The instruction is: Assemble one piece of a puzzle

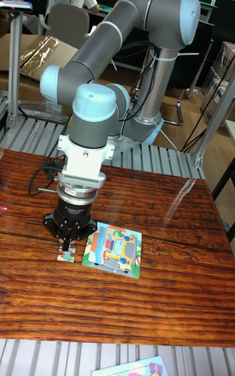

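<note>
A colourful puzzle board (115,250) with a cartoon car picture lies on the wooden table (163,213), tilted slightly. Just left of it a loose puzzle piece (67,256) rests on the wood, about a finger's width from the board's left edge. My gripper (68,244) points straight down over that piece, its dark fingers close together at the piece's top edge. Whether they touch or pinch the piece is hard to tell from this view.
Another puzzle (134,368) shows at the bottom edge on the metal rails. A black cable (40,177) loops on the table left of the arm. A person sits on a chair (65,20) at the back.
</note>
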You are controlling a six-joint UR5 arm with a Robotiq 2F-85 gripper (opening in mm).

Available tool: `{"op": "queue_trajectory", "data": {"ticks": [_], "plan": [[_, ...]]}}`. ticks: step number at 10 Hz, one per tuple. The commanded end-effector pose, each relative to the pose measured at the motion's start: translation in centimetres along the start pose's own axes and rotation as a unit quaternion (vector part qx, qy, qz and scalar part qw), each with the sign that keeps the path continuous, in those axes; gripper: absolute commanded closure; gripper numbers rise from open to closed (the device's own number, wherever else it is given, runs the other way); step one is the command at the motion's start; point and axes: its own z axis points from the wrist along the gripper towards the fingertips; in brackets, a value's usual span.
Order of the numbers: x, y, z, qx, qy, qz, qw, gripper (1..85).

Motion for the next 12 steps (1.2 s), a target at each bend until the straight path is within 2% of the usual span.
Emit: {"op": "queue_trajectory", "data": {"ticks": [1,2,5,8,10,11,12], "plan": [[-1.4,0.3,-0.4,-0.022,-0.015,0.009,0.9996,14.3],[-1.5,0.7,-0.4,-0.029,-0.016,0.004,0.9995,11.0],[-1.6,0.7,-0.4,-0.028,-0.018,-0.009,0.9994,2.3],[-1.6,0.4,-0.3,-0.021,-0.014,-0.007,0.9997,5.7],[-1.6,-0.9,0.2,0.0,-0.009,0.007,0.9999,24.3],[-1.4,-1.2,0.5,-0.001,-0.001,0.014,0.9999,37.7],[-0.8,-1.2,0.6,-0.001,0.013,0.015,0.9998,44.7]]}}
